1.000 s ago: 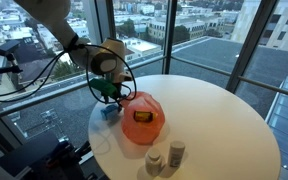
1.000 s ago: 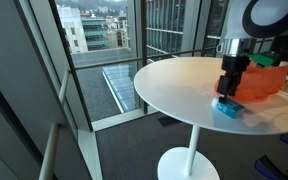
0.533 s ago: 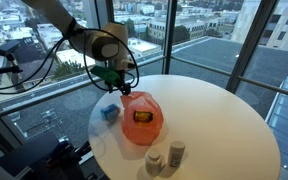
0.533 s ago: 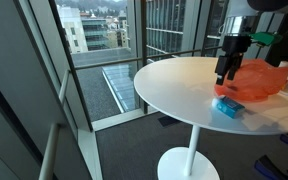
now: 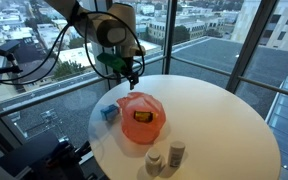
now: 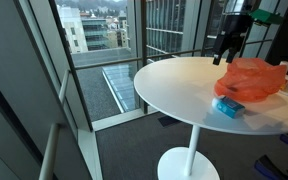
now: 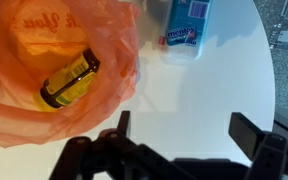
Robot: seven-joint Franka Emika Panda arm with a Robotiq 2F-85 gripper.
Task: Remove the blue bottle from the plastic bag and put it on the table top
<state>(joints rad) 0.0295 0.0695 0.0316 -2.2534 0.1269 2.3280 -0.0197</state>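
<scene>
Blue bottle: lies on the round white table, outside and just beside the orange plastic bag; claw hangs above both, jaws wide apart, holding nothing.

A short jar and a taller jar are seen standing upright, just beside each other. City buildings are seen through tall windows (dark-framed, reaching the floor). A white pedestal is seen rising from a round base on grey carpet, close to the glass.
</scene>
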